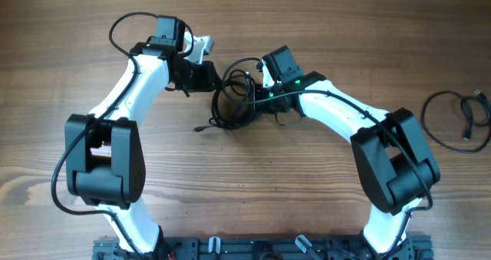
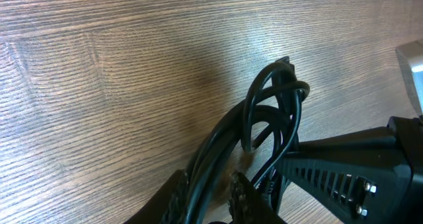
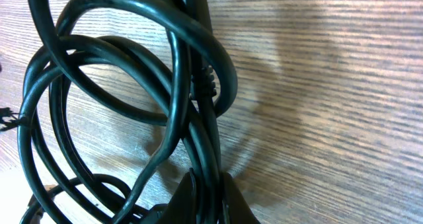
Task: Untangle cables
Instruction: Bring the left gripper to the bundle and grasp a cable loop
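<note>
A knot of thin black cables (image 1: 234, 99) lies at the table's middle, between my two grippers. My left gripper (image 1: 217, 77) reaches in from the left. In the left wrist view its fingertips (image 2: 210, 184) stand a little apart: cable strands (image 2: 271, 112) run between them, lying against the left finger, with a gap to the right one. From the right, my right gripper (image 1: 257, 87) is shut on a bundle of strands. In the right wrist view the pinched strands (image 3: 198, 118) rise from its jaws (image 3: 209, 184) into wide loops. A small plug (image 1: 201, 127) trails out to the lower left.
Another black cable (image 1: 460, 118) lies coiled by itself near the table's right edge. In the left wrist view, the right arm's black finger (image 2: 344, 174) sits close at the lower right. The wooden table (image 1: 92, 30) shows bare wood on the left.
</note>
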Tool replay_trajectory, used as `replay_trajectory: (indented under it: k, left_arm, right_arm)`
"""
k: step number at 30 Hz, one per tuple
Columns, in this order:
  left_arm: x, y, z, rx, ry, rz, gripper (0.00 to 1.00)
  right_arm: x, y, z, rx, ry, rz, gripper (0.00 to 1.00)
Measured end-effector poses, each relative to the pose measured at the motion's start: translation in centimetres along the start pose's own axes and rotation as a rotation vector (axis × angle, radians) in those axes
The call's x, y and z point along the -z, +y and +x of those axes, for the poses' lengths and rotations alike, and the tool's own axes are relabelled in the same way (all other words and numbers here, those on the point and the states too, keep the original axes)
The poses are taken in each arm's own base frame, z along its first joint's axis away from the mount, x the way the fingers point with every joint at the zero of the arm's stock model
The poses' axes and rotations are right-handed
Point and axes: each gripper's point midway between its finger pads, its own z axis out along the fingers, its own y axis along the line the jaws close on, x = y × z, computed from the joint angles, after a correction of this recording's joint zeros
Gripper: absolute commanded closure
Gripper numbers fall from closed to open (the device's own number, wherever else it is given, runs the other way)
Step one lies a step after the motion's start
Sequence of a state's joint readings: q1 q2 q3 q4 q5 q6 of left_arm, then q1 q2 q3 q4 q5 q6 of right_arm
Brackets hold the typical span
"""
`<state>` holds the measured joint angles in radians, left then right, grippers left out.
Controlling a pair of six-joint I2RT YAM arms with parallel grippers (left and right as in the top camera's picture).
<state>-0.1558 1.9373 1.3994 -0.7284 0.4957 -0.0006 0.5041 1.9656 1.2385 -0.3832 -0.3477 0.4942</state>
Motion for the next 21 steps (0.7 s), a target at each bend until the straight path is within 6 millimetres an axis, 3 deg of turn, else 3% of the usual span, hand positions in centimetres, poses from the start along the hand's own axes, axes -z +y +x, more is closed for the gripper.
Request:
replay_trajectory:
  k: [7,21]
  left_arm:
    - [0.0,0.2,0.0,0.0,-0.001,-0.012,0.75]
    - [-0.8,-0.7,0.3,-0.046,0.013,-0.048,0.7]
  right_arm:
    - [0.5,-1.0,-1.4,-0.001,-0.037,-0.005,0.96]
    - [0.5,-0.5,-2.0,0.058,-0.058,-0.025,0.96]
